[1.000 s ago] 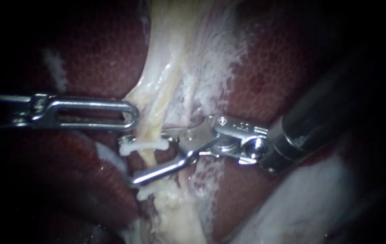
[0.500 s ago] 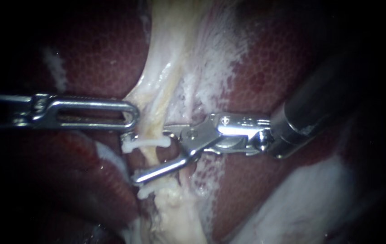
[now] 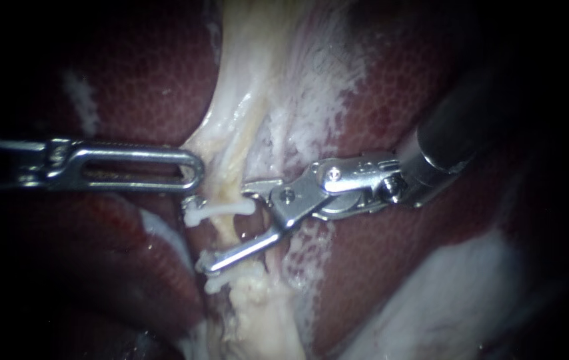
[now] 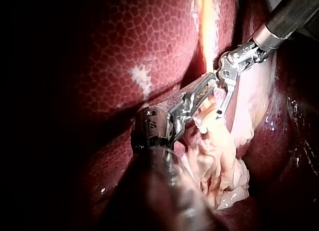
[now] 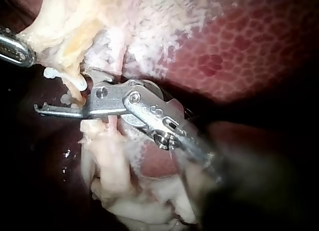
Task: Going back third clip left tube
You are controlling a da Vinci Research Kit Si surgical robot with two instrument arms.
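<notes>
A pale yellowish tube (image 3: 230, 167) runs down the middle between lobes of dark red liver (image 3: 124, 80). Three white clips cross it, one higher (image 3: 223, 210) and two close together lower (image 3: 216, 284). My right instrument (image 3: 226, 225) comes in from the upper right with its jaws open, straddling the tube around the upper clip; its lower jaw lies just above the lowest clip. My left instrument (image 3: 198, 175) reaches in from the left, slotted jaws shut on the pale tissue at the tube's left edge. The right wrist view shows the open jaws (image 5: 62, 90) either side of the tube (image 5: 75, 91).
Frayed white tissue (image 3: 311, 100) spreads right of the tube. A ragged pale lump (image 4: 222, 156) hangs below the clips. A pale white mass (image 3: 444, 300) lies at the lower right. Liver surrounds the working spot closely on both sides.
My right instrument's shaft has swung up and to the right, and its wrist has turned. Its open jaws have drawn slightly right across the tube. My left instrument has held still.
</notes>
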